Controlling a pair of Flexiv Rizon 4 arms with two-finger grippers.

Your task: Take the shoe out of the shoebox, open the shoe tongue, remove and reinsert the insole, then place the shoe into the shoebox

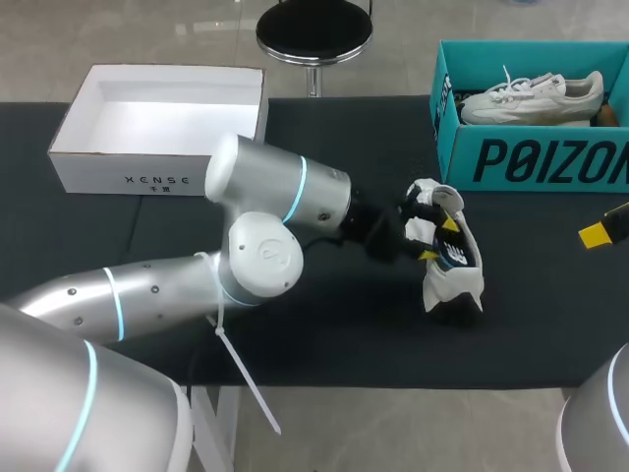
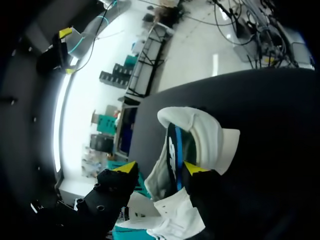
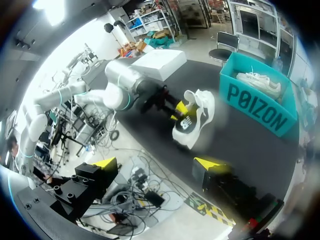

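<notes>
Head view: the dark surface (image 1: 324, 324) fills the middle of the frame, with its far edge along the top and its near edge along the bottom. There are two boxes. An open white box (image 1: 128, 177) sits at upper left and an open teal shoebox (image 1: 531, 162) at upper right, with a bare strip between them. There are also two shoes. One white shoe (image 1: 531, 96) sits upright inside the teal shoebox. The other shoe (image 1: 450, 287) is right of centre, below the shoebox and apart from it, with open surface on its lower and right sides. The left arm (image 1: 285, 197) crosses from lower left, and the left end effector (image 1: 438, 239) is at that shoe. The right end effector (image 1: 600, 232) shows only as a yellow tip at the right edge.

Left wrist view: this is the only view that shows the left fingers close up. The fingers are spread fairly wide, with the shoe's dark-and-blue insole between them. Bare surface (image 2: 270, 125) lies ahead.

Right wrist view: the right end effector (image 3: 157, 162) is spread wide with nothing between its fingers. It hangs high above the surface. Ahead of it the shoe (image 3: 192, 120) stands tilted, and the insole's logo is seen here too. Both boxes lie beyond.
</notes>
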